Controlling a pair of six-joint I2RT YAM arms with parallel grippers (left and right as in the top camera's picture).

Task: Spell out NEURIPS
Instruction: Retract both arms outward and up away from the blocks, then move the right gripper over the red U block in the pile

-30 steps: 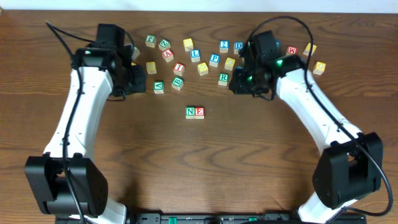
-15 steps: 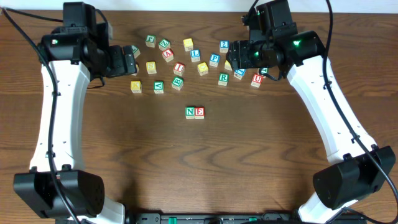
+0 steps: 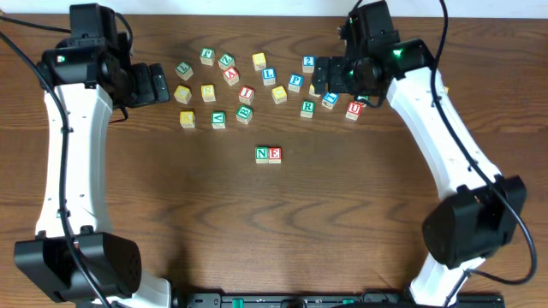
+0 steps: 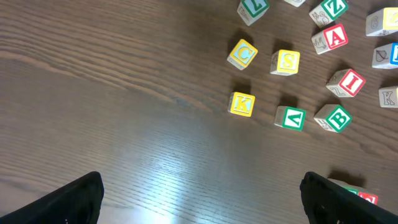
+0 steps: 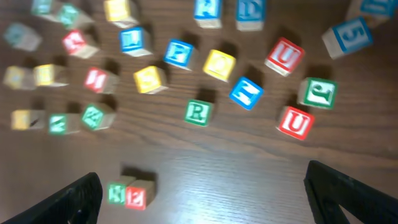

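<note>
**A:** From above, what carries everything?

**B:** A dark wood-grain table (image 3: 282,222), with a pale strip (image 3: 257,5) past its far edge. No more of the room shows. The left fingers (image 3: 159,84) and the right fingers (image 3: 336,75) are both spread wide and grip nothing.

**A:** And the word?

**B:** The N block (image 3: 262,155) and the E block (image 3: 275,155) touch side by side, well apart from both sets of fingers. The other blocks (image 3: 269,76) lie scattered between the two sets. The red U block (image 3: 354,109) and the green R block (image 3: 306,109) are near the right fingers.

**A:** The left wrist view?

**B:** Only two dark tips show, cut off at the bottom corners, with bare table between them. The yellow S block (image 4: 285,61) and the red I block (image 4: 349,81) lie ahead, toward the right-hand tip. That tip hides most of the joined pair, so its letters can't be read there.

**A:** And the right wrist?

**B:** It is blurred, and again only the spread tips show at the corners. The R block (image 5: 198,112) sits ahead of the gap and the U block (image 5: 294,122) ahead of the right-hand tip. The joined pair shows smeared close to the left-hand tip. The farthest blocks are unreadable.
</note>
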